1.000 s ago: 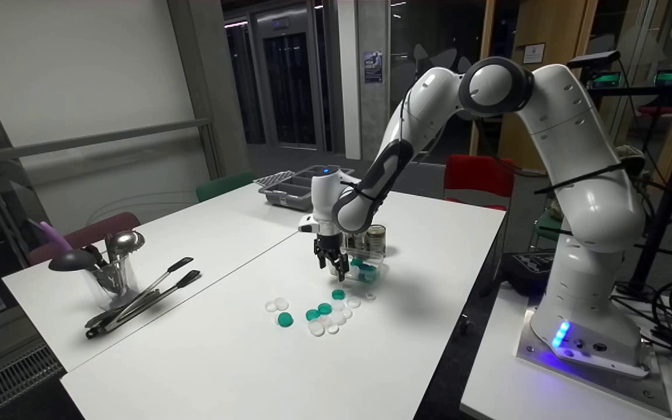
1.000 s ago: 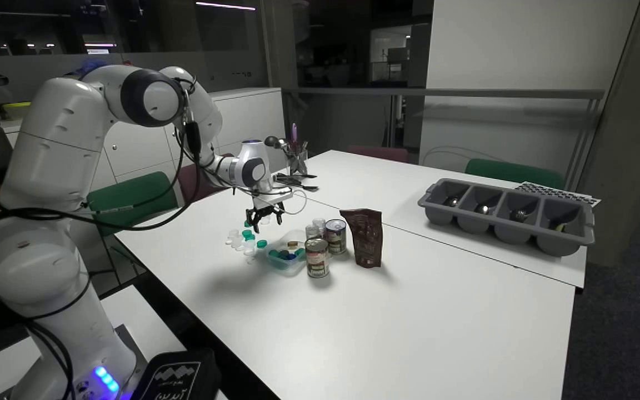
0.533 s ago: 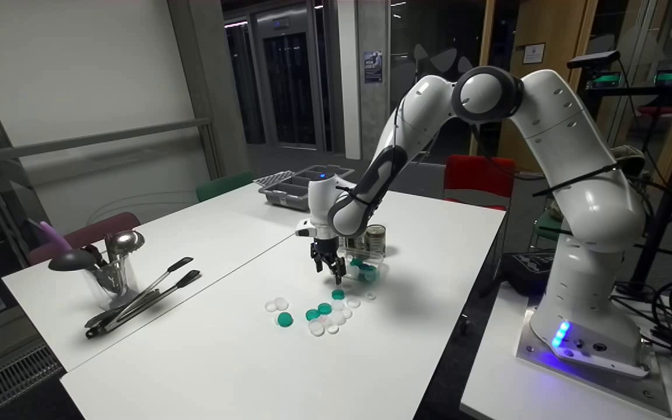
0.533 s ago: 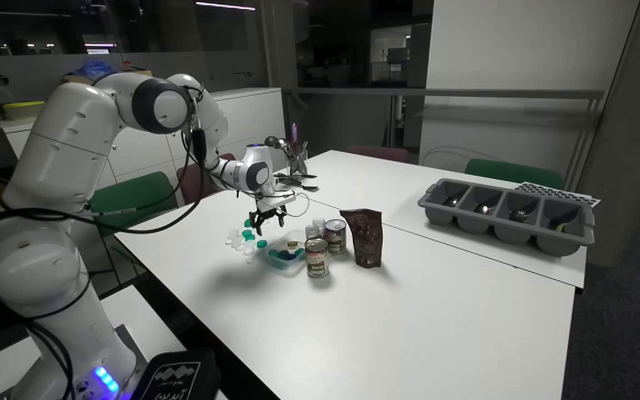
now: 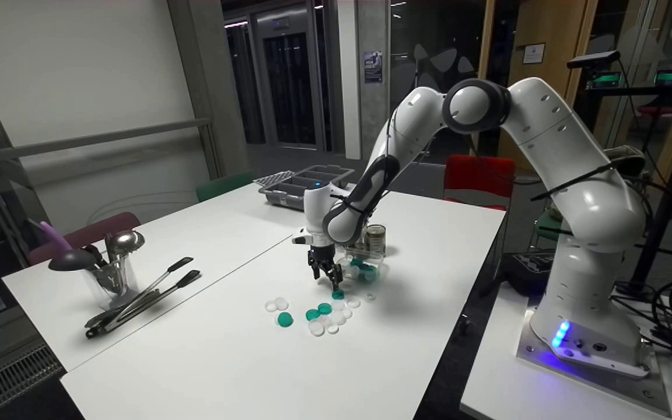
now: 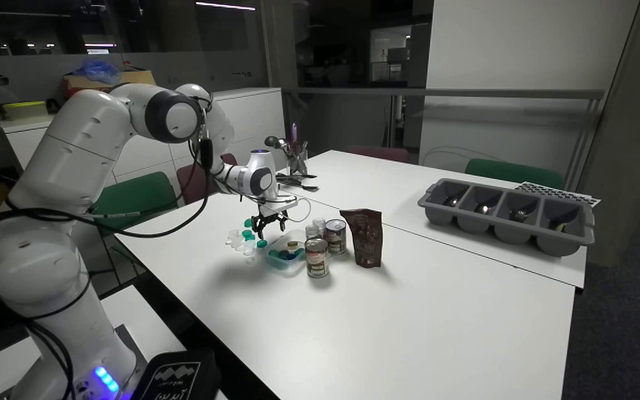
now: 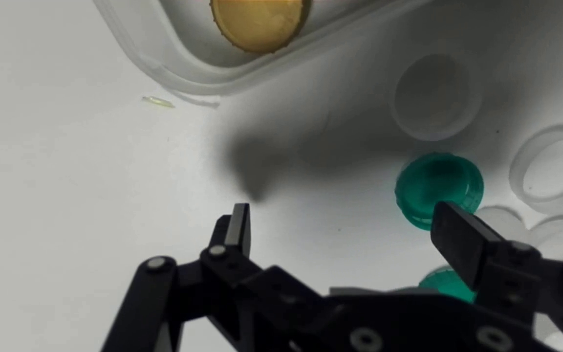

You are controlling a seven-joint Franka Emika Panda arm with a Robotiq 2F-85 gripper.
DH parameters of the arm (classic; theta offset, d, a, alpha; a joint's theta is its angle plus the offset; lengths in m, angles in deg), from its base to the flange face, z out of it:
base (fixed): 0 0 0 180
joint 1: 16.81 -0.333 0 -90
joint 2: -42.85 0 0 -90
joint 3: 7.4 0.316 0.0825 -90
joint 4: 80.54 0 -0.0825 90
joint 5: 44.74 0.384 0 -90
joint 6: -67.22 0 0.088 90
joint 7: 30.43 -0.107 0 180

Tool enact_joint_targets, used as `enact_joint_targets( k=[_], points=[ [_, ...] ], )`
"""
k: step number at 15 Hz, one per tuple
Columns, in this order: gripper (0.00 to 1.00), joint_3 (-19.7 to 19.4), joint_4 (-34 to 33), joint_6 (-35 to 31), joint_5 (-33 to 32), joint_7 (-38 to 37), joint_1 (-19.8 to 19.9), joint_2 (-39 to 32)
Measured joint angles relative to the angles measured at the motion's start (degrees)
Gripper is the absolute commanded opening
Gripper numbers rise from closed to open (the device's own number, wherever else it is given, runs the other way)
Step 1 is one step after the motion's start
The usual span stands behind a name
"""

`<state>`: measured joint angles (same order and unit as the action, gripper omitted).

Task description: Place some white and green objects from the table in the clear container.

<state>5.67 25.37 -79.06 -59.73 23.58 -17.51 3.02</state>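
The clear container (image 7: 188, 80) sits on the table with green, blue and yellowish caps in it. It shows in both exterior views (image 5: 380, 263) (image 6: 285, 271). My gripper (image 7: 342, 210) is open and empty above the table beside the container, also seen in both exterior views (image 5: 325, 282) (image 6: 272, 231). A green cap (image 7: 428, 181) lies beneath the right fingertip, which hides part of it; it also shows in an exterior view (image 5: 338, 295). White rings and caps (image 7: 517, 171) lie to its right. Another green cap (image 5: 284, 319) and white caps (image 5: 316, 328) lie scattered farther off.
Cans (image 6: 317, 258) and a brown pouch (image 6: 364, 239) stand close beside the container. A grey compartment tray (image 6: 567, 244) with utensils stands on the far table part. A utensil holder (image 5: 117, 289) and tongs (image 5: 137, 306) lie on the opposite side.
My open gripper has moved down toward the table and slightly left in one exterior picture, slightly right in the opposite one. The caps and container have not moved.
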Motion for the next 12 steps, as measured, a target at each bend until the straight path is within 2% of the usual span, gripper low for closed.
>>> enact_joint_targets(
  k=[4,5,7,12],
  points=[
    [1.00,0.00,-0.74,0.12,0.00,0.00,-0.38,-1.56],
    [0.80,-0.01,-0.75,0.12,0.00,0.00,-0.47,-1.71],
    [0.68,-0.11,-0.75,0.12,0.00,0.00,-0.73,-1.76],
    [0.28,-0.15,-0.84,0.06,-0.02,0.00,-0.88,-1.40]
  ],
)
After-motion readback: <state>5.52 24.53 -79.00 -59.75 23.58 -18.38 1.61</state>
